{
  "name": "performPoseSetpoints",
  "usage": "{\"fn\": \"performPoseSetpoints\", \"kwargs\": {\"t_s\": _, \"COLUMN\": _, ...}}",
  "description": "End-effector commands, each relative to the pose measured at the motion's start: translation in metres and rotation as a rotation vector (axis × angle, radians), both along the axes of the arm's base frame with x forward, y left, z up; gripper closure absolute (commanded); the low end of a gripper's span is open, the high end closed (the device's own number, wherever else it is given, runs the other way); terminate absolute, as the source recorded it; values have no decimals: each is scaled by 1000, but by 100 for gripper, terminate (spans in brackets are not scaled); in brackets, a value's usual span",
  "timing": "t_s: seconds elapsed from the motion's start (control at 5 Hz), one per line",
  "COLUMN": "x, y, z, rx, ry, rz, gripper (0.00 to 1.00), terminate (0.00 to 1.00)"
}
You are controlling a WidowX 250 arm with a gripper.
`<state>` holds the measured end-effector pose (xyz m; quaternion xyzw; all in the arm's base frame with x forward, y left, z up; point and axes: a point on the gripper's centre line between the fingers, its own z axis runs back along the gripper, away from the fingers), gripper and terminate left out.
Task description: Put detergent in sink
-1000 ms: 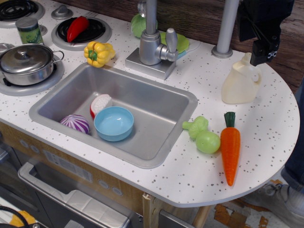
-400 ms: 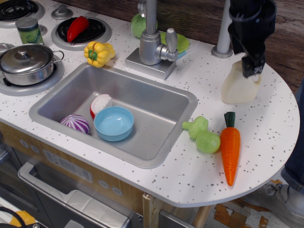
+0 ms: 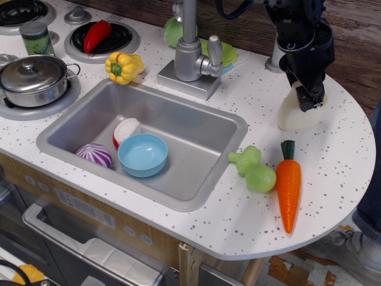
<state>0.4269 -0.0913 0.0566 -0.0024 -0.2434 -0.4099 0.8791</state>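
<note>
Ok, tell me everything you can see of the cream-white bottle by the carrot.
The cream-white plastic bottle stands upright on the white speckled countertop, right of the steel sink and behind the orange carrot. Its body is wide, rounded and smooth. The black claw covers its neck; whether it grips cannot be told.

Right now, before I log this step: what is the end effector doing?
End effector: down over the detergent top; open or closed cannot be told.
</note>
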Motion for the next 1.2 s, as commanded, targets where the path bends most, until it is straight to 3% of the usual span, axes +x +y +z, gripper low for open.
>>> {"fn": "performPoseSetpoints", "kwargs": {"t_s": 0.0, "x": 2, "y": 4, "z": 28, "rx": 23, "ry": -29, "rz": 3, "gripper": 100, "terminate": 0}}
{"fn": "performPoseSetpoints", "kwargs": {"t_s": 0.4, "x": -20, "y": 50, "z": 62, "rx": 166, "ry": 6, "rz": 36, "gripper": 100, "terminate": 0}}
{"fn": "performPoseSetpoints", "kwargs": {"t_s": 0.6, "x": -44, "y": 76, "z": 60, "rx": 172, "ry": 30, "rz": 49, "gripper": 100, "terminate": 0}}
{"fn": "performPoseSetpoints", "kwargs": {"t_s": 0.8, "x": -59, "y": 93, "z": 42, "rx": 168, "ry": 66, "rz": 62, "gripper": 100, "terminate": 0}}
{"fn": "performPoseSetpoints", "kwargs": {"t_s": 1.0, "x": -72, "y": 105, "z": 15, "rx": 124, "ry": 108, "rz": 77, "gripper": 100, "terminate": 0}}
